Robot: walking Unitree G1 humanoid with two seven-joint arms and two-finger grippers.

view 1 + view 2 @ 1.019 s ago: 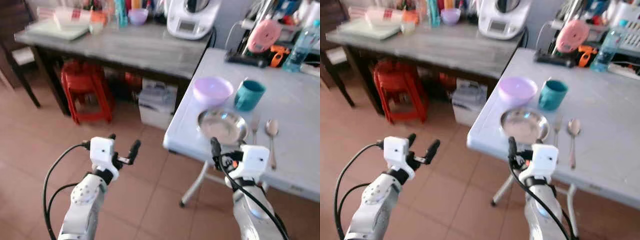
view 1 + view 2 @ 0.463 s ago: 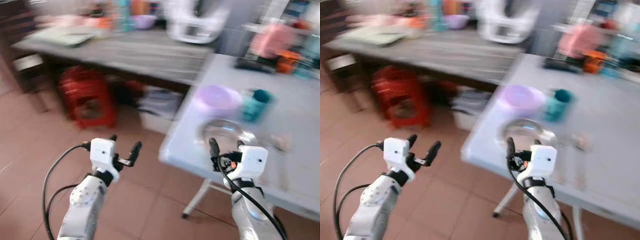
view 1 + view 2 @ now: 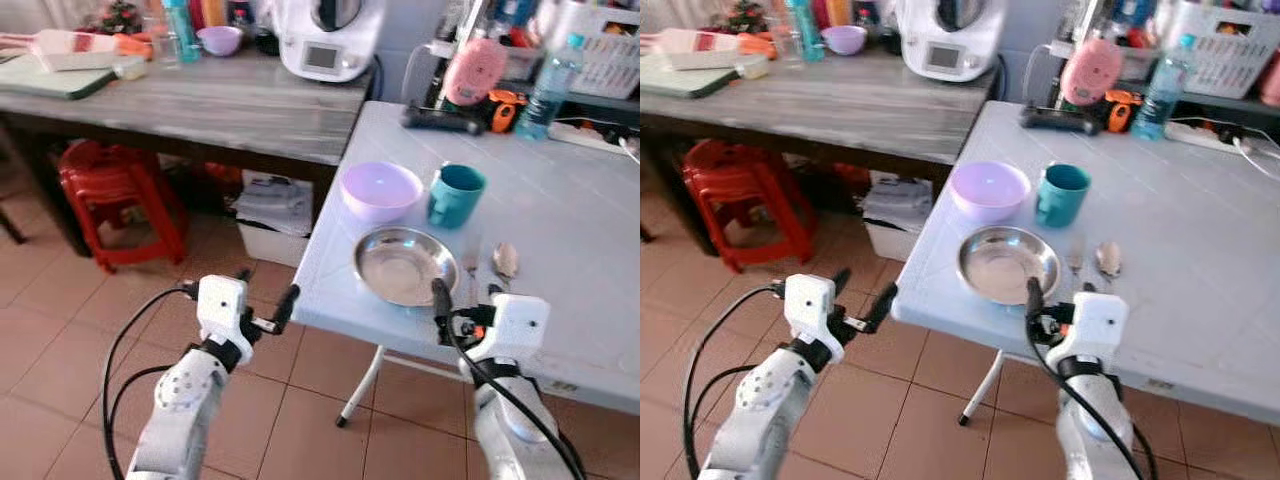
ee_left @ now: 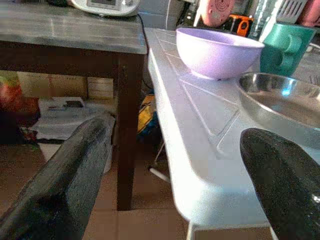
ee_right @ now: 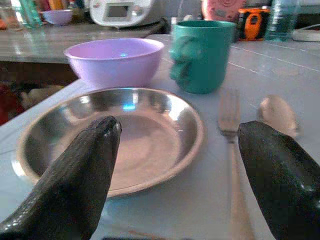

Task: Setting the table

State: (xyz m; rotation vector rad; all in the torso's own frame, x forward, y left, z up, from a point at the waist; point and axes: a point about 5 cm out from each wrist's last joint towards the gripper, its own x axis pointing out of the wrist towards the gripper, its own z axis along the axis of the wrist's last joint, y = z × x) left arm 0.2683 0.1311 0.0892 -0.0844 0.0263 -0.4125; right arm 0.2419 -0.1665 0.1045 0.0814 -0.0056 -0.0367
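On the white folding table (image 3: 560, 210) a steel plate (image 3: 403, 266) lies near the front edge. Behind it stand a purple bowl (image 3: 381, 190) and a teal mug (image 3: 456, 194). To the plate's right lie a fork (image 3: 469, 270) and a spoon (image 3: 505, 260). My right gripper (image 3: 465, 300) hovers open and empty at the table's front edge, just before the plate (image 5: 110, 140) and fork (image 5: 229, 120). Off the table's left corner, over the floor, my left gripper (image 3: 266, 290) is also open and empty, facing the table edge (image 4: 200, 165) and the bowl (image 4: 217, 50).
A grey wooden side table (image 3: 200, 95) to the left carries a white kitchen appliance (image 3: 325, 35), bottles and a small bowl. Red stools (image 3: 115, 195) and a box (image 3: 270, 210) sit beneath it. A water bottle (image 3: 550, 85), pink item and basket crowd the white table's far end.
The whole view has shifted and sharpened after a blurred frame, so the camera moved. Both grippers stay open and empty but have moved and turned a little.
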